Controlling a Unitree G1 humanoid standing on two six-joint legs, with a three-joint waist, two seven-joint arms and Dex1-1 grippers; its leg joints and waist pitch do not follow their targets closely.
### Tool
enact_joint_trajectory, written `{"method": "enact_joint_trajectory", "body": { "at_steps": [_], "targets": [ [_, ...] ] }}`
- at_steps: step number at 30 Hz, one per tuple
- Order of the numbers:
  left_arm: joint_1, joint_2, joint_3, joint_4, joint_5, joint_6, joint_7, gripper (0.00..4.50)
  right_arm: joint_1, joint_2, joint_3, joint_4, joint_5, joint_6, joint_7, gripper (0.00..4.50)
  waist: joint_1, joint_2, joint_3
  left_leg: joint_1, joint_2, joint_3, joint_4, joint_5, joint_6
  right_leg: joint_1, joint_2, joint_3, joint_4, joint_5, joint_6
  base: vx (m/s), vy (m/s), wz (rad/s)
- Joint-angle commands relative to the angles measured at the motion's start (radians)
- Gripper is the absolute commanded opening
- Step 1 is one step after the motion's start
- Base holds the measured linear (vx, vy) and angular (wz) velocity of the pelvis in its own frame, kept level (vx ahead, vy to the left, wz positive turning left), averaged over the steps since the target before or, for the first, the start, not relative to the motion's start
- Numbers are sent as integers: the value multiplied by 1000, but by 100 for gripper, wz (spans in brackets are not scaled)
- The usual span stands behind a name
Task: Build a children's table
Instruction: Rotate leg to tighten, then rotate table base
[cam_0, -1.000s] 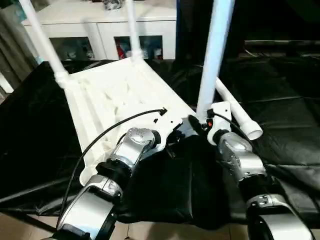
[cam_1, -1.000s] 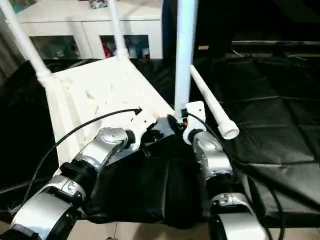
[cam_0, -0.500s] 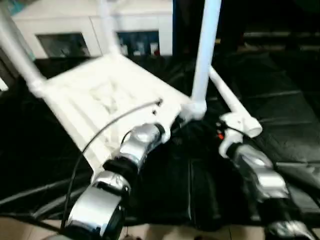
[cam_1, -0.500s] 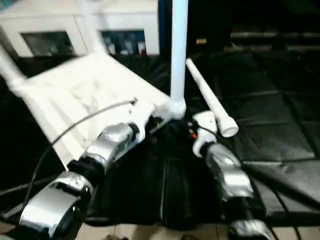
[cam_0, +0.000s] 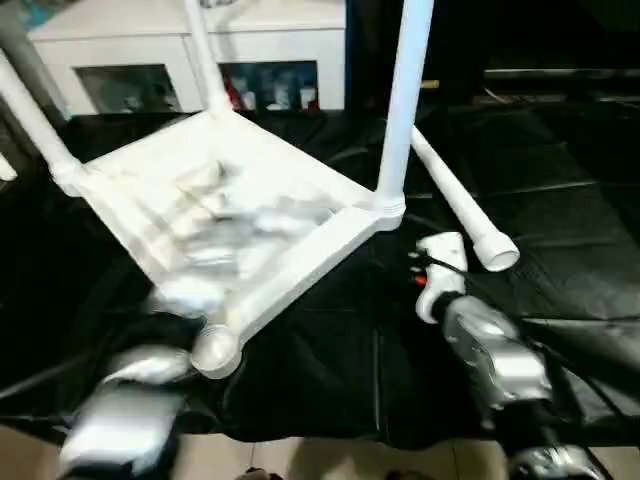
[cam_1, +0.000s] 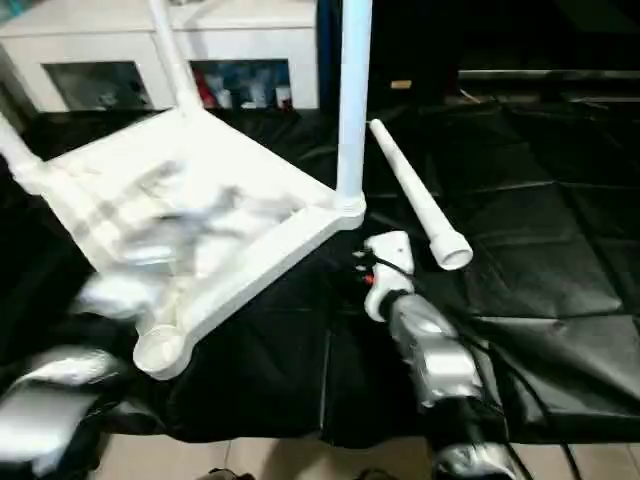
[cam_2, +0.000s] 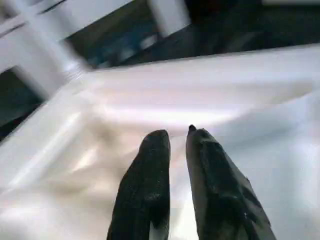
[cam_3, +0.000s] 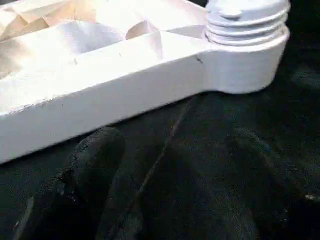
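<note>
On the black cloth (cam_0: 560, 150), upside down, lies the children's table (cam_0: 250, 190), ribbed underside up. Carries three fitted legs (cam_0: 400, 110) upright in their corner sockets; shows a fourth, empty socket (cam_0: 215, 350) at the corner nearest the robot's left side. Just beside the top, towards the right, rests the loose leg (cam_0: 455, 205), flared end nearest the camera.

Left gripper (cam_2: 177, 145): fingers (cam_2: 150, 170) nearly together, with only a slim gap and nothing in it, poised over the moulded underside. Right gripper (cam_3: 170, 200): spread wide, empty, low over the cloth, near the table's rim (cam_3: 100, 95) and the threaded collar (cam_3: 247, 30) of the closest fitted leg.

Judged from the thin moulded plastic and hollow tube: probably light, fairly stiff, smooth and slippery against hard fingers, not fragile, though apt to slide on the cloth when pushed. Probably best to take the loose leg around its middle, across the tube, so neither end droops. Calls for a firm squeeze, since a round shaft rolls easily. Better to steady the top by its straight rim near the empty socket than by the tall legs, which act as levers and could tip it.
</note>
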Motion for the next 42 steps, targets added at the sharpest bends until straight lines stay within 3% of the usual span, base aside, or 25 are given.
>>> {"method": "enact_joint_trajectory", "body": {
  "at_steps": [1, 5, 6, 8, 10, 15, 16, 20, 26, 28, 32, 34, 36, 39, 40, 42],
  "targets": [
    [54, 53, 35, -107, 37, 82, 14, 76, -33, 20, 14, 38, -23, -6, -31, 375, 0, -1, -69, 22, 33, -22, -77, -207, 49, 58, -52, 42, -64, -216, -190, 0, 0, 0],
    [120, 103, 69, -201, 46, 159, 34, 51, -83, 38, 2, 106, -33, -15, -83, 375, 1, 4, -71, 26, 30, -19, -73, -186, 45, 58, -50, 42, -58, -174, -208, 0, 0, 0],
    [141, 121, 79, -218, 52, 173, 49, 42, -105, 44, -6, 138, -32, -20, -98, 346, 2, 6, -72, 28, 29, -17, -73, -191, 44, 56, -48, 42, -60, -174, -208, 0, 0, 0],
    [162, 146, 76, -215, 60, 191, 43, 37, -132, 48, -6, 178, -36, -23, -100, 339, 4, 6, -72, 27, 28, -19, -74, -198, 40, 57, -49, 42, -58, -175, -208, 0, 0, 0],
    [175, 165, 66, -216, 67, 219, 21, 3, -155, 47, 1, 207, -43, -22, -100, 319, 3, 6, -71, 26, 28, -19, -76, -212, 32, 58, -47, 42, -57, -175, -205, 0, 0, 0],
    [225, 185, 11, -306, 28, 396, -138, 0, -201, 45, 6, 277, -56, -39, -95, 274, 7, -1, -74, 28, 29, -16, -74, -201, 27, 59, -53, 46, -55, -176, -223, 0, 0, 0],
    [241, 200, -33, -325, 12, 447, -214, 0, -219, 46, 6, 309, -60, -49, -96, 261, 8, -2, -74, 28, 29, -17, -74, -198, 30, 58, -55, 46, -54, -184, -226, 0, 0, 0],
    [255, 232, -112, -361, -18, 502, -334, 0, -256, 49, 12, 363, -67, -66, -91, 235, 8, 1, -75, 28, 28, -18, -73, -197, 29, 60, -56, 46, -53, -188, -227, 0, 0, 0],
    [251, 262, -196, -416, -62, 523, -520, 0, -302, 53, 10, 412, -66, -85, -81, 182, 4, 2, -76, 29, 27, -16, -71, -171, 38, 62, -53, 47, -49, -151, -243, 0, 0, 0],
    [253, 280, -242, -470, -110, 535, -630, 0, -321, 56, 10, 440, -71, -100, -71, 170, 5, 2, -77, 30, 28, -15, -70, -168, 36, 62, -53, 47, -45, -139, -252, 0, 0, 0],
    [246, 287, -319, -517, -152, 486, -754, 0, -337, 63, 11, 470, -74, -114, -50, 136, 3, -7, -76, 27, 25, -14, -69, -161, 42, 67, -52, 49, -43, -142, -253, 0, 0, 0],
    [231, 266, -326, -498, -148, 481, -754, 0, -339, 66, 14, 474, -76, -117, -41, 132, 0, -6, -75, 26, 25, -14, -69, -155, 42, 68, -51, 49, -42, -142, -250, 0, 0, 0],
    [223, 256, -327, -487, -146, 480, -753, 0, -339, 67, 16, 475, -76, -118, -38, 98, -3, -8, -75, 24, 24, -13, -68, -150, 45, 71, -52, 49, -42, -136, -248, 0, 0, 0],
    [154, 192, -351, -413, -144, 436, -771, 0, -342, 76, 26, 490, -77, -132, 0, 90, -5, -9, -76, 25, 22, -11, -65, -147, 51, 70, -50, 49, -46, -141, -246, 0, 0, 0],
    [138, 176, -355, -396, -146, 431, -770, 0, -341, 79, 29, 487, -75, -133, 12, 61, -5, -8, -77, 24, 21, -12, -65, -144, 52, 73, -50, 48, -45, -139, -246, 0, 0, 0],
    [92, 134, -357, -326, -133, 393, -731, 0, -341, 83, 34, 486, -79, -137, 21, 53, -9, -3, -78, 22, 19, -12, -62, -140, 57, 74, -48, 47, -45, -124, -250, 0, 0, 0]
  ]
}}
